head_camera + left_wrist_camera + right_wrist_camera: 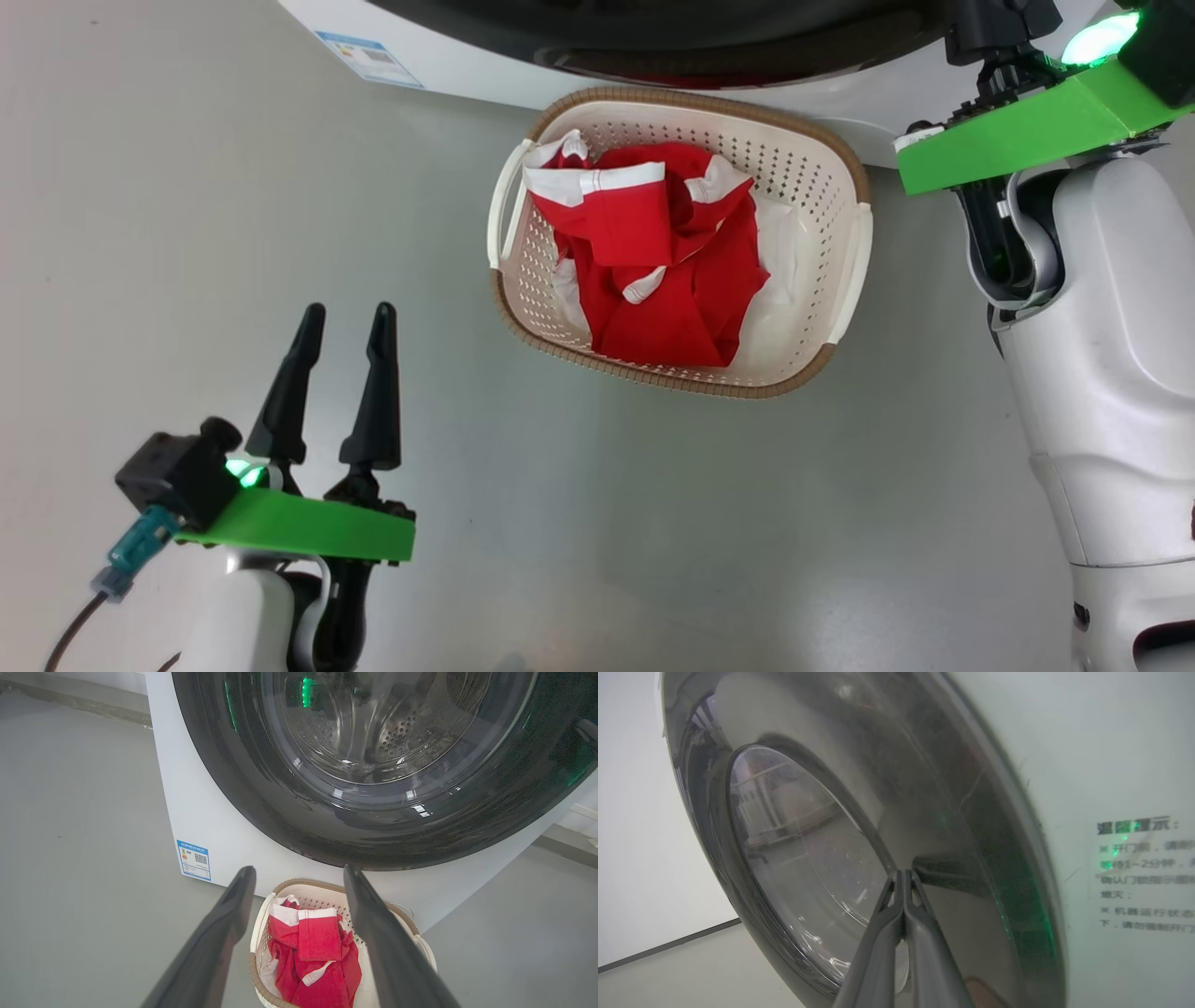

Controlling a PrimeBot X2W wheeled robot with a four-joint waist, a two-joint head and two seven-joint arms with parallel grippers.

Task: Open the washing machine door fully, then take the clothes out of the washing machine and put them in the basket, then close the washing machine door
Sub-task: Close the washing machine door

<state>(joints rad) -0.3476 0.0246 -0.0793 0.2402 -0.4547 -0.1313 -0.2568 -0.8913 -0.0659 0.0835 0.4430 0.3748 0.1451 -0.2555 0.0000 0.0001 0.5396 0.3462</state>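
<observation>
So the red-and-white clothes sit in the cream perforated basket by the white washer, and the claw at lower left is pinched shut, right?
Not quite: in the head view the left gripper has its two dark fingers apart, open and empty. The rest holds: the soft red-and-white clothes lie in the cream perforated plastic basket by the white washing machine.

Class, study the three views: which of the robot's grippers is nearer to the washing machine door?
Right. The right gripper, fingers shut, sits close up to the washing machine door. The left gripper hangs open over the floor, well back from it.
</observation>
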